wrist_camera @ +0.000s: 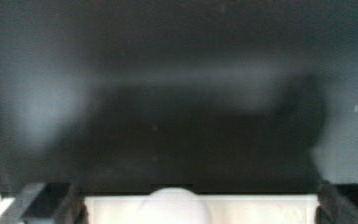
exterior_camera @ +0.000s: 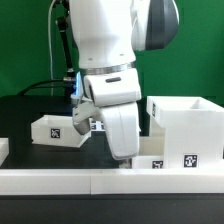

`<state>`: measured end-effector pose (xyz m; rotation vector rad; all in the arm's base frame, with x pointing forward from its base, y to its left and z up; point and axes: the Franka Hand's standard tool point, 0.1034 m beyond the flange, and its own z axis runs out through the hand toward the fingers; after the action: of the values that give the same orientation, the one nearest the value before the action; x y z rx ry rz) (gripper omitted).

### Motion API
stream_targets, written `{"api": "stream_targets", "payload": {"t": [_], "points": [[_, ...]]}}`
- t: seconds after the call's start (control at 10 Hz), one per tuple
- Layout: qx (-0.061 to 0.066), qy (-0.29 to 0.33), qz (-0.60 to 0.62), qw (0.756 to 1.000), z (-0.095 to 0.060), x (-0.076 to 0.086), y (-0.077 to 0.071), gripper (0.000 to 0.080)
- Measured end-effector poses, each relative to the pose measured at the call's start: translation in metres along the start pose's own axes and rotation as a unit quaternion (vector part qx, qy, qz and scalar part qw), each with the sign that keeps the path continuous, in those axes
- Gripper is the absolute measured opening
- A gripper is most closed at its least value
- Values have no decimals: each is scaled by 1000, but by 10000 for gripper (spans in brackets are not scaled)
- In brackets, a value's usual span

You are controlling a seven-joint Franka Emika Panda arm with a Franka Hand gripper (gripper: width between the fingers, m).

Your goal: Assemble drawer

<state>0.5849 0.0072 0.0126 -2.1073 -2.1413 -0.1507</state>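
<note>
Drawer tray sits at worktop front edge, jaws wide beside it, holding nothing. Casing just beside, near front corner; second tray further back, opposite side. Risk: off-centre closing could skew tray into casing.

Casing: tall white box, upright on the dark tabletop at the exterior view's right. Top open, walls plain, a black-and-white casing tag low on the face toward the camera.

Left tray: shallow white open box at the exterior view's left, flat on the tabletop, well apart from the casing. Left tray tag on its near wall.

Second tray: low and white, just beside the casing's base. I see only a corner with the second tray tag; the rest is hidden.
</note>
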Motion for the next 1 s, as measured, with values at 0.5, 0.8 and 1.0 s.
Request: {"api": "stream_targets", "payload": {"t": [0.5, 0.8, 1.0], "points": [[7, -5, 2, 1000, 0, 30, 4, 649], [6, -10, 4, 1000, -1, 3, 3, 649], [-1, -16, 28, 999, -10, -32, -1, 649]]}}
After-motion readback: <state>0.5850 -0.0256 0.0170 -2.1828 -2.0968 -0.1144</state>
